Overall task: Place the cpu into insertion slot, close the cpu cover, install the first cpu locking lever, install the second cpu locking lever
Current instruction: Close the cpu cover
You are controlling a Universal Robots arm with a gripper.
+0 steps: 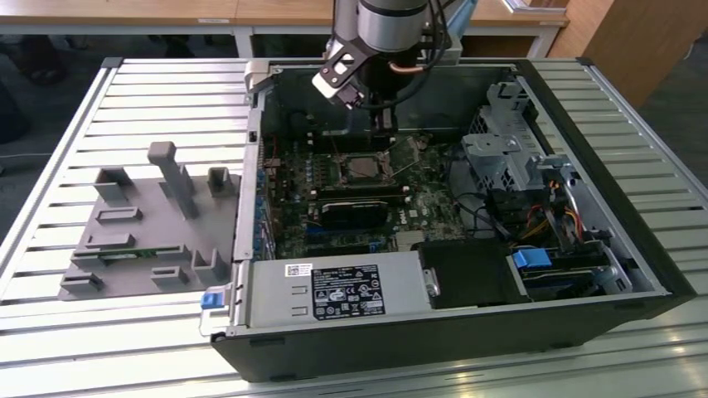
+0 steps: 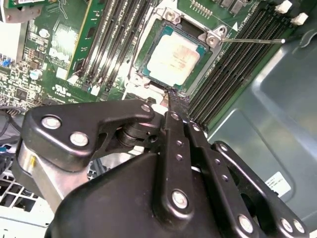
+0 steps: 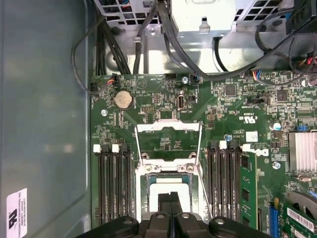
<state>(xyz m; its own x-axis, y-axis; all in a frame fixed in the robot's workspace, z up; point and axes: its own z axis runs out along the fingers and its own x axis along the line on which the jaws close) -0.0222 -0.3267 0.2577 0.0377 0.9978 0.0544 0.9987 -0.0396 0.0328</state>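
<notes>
Second wrist view: the cpu [image 2: 174, 55] lies flat inside the insertion slot [image 2: 144, 49], silver top up, edges square to the slot's rim. The gripper [image 2: 171, 96] hangs just beside one corner of the slot, jaws together with nothing between them. Whether the tips touch the board cannot be told. A locking lever [image 2: 252, 40] juts sideways from the slot over the memory slots [image 2: 233, 59] and appears unlatched.

First wrist view: the cpu cover [image 3: 168, 127] is swung open on its hinge, at the edge of the slot away from the gripper [image 3: 170, 198]. Green board shows through its cut-out. Its exact angle cannot be told.

Exterior view: the gripper [image 1: 384, 128] stands above the slot, inside the computer case [image 1: 443, 340].

Judgement: placement appears done, and the step in hand is closing the cover. That calls for a push on the cover's free edge, swinging it down over the slot without catching the lever or shifting the cpu.
</notes>
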